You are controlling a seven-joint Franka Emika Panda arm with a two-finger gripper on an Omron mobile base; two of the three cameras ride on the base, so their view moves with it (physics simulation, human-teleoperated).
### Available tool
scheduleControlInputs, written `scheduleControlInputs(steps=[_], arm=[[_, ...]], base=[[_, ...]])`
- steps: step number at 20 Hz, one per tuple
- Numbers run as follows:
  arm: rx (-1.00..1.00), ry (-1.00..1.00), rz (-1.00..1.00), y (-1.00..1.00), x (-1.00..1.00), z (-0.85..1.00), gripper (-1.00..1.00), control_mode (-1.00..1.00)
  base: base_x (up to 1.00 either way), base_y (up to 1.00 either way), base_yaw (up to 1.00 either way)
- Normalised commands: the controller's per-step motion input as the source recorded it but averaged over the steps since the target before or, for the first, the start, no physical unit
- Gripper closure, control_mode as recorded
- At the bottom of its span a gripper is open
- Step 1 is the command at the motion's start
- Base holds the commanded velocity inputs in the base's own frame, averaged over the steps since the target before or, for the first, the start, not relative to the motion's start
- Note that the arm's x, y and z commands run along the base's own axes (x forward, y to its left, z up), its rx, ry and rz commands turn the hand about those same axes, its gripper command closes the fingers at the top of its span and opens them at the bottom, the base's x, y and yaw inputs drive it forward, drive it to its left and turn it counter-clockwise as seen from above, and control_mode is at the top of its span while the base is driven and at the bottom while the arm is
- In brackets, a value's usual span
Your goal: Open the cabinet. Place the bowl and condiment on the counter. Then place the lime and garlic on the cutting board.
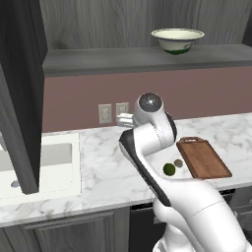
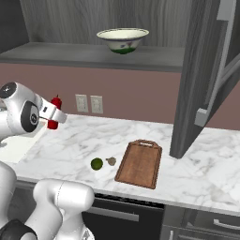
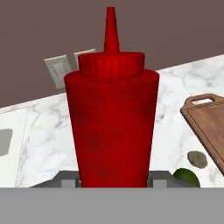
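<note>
I have the condiment [image 3: 111, 118] clamped upright between the fingers [image 3: 65, 183], hanging over the marble bench [image 2: 84, 136] near the wall outlets. I should lower it straight and let go only once its base sits flat, left of the lime [image 2: 96, 163], garlic [image 2: 111, 161] and cutting board [image 2: 139, 163]. The bowl [image 2: 123, 39] waits on the open cabinet's shelf [image 2: 93, 55].

A rendered home kitchen is showing here: a white marble counter [image 1: 108, 167] is running beneath a dark wood-grain wall cabinet [image 2: 197, 79], with a sink [image 1: 34, 170] sitting at nine o'clock. Wall outlets [image 1: 112, 112] are sitting at twelve o'clock on the backsplash, and a wooden cutting board [image 2: 139, 163] is lying at three o'clock.
</note>
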Motion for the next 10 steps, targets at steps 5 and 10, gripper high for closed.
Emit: scheduleControlInputs(steps=[5, 10], arm=[[0.0, 0.0, -0.31, 0.0, 0.13, -0.19, 1.0, -1.0], [0.0, 0.0, -0.31, 0.0, 0.17, -0.22, 1.0, -1.0]], base=[[0.0, 0.0, 0.0], [0.0, 0.0, 0.0]])
